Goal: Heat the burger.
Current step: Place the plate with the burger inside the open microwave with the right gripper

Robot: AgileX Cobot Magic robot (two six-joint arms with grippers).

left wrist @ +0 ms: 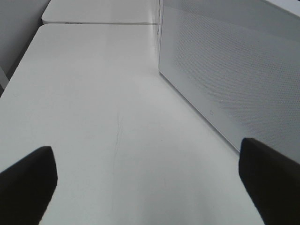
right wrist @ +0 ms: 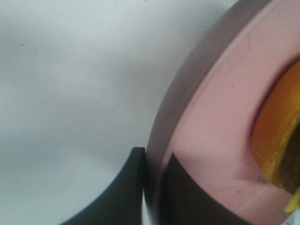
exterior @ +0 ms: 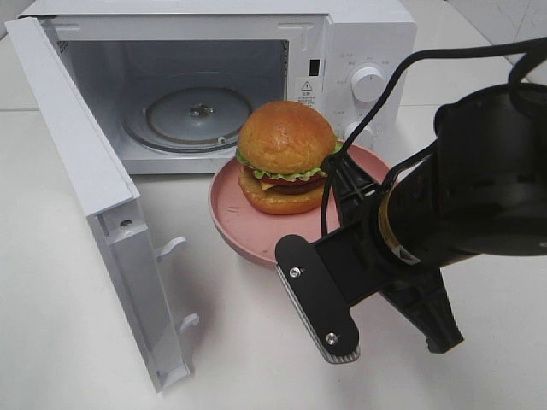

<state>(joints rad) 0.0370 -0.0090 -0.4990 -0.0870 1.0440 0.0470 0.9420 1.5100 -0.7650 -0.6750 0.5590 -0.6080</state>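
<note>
The microwave (exterior: pixel 363 43) stands with its door (exterior: pixel 81 171) open. My right gripper (right wrist: pixel 154 161) is pinching the rim of the pink plate (exterior: pixel 235 224), which carries the burger (exterior: pixel 286 147) just in front of the cavity. I'd lift little and slide it in level. The left gripper (left wrist: pixel 147 183) is spread, idle. The print on the warning sticker (exterior: pixel 306 86) is unreadable.

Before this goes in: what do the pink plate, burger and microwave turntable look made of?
Pink plate: probably matte plastic or melamine, dull with fine scuffs. Burger: possibly a plastic replica, bun unusually glossy and even. Turntable: seemingly clear glass, see-through with reflections.
</note>
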